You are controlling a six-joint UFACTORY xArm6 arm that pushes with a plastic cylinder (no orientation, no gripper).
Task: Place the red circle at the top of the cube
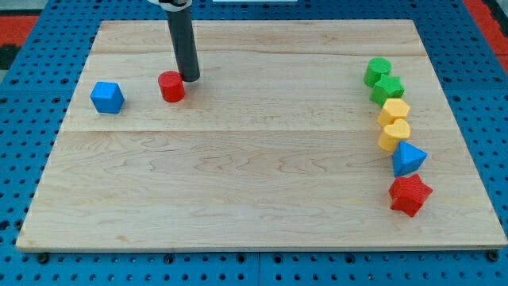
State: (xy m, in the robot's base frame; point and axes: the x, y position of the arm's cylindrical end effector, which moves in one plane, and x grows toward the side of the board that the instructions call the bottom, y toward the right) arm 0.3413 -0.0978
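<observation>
desk pale wood grain | cube blue | circle red | rod dark grey | star red | two green blocks | two yellow blocks | triangle blue

- Wooden board: pale, lying flat, carries every block.
- Blue cube: near the view's left edge, upper part.
- Red circle: right of the cube, clearly apart from it.
- My tip: on the board, just beside the red circle at its upper right.
- Column along the view's right, top to bottom: green circle, green star, yellow hexagon, yellow heart, blue triangle, red star.
</observation>
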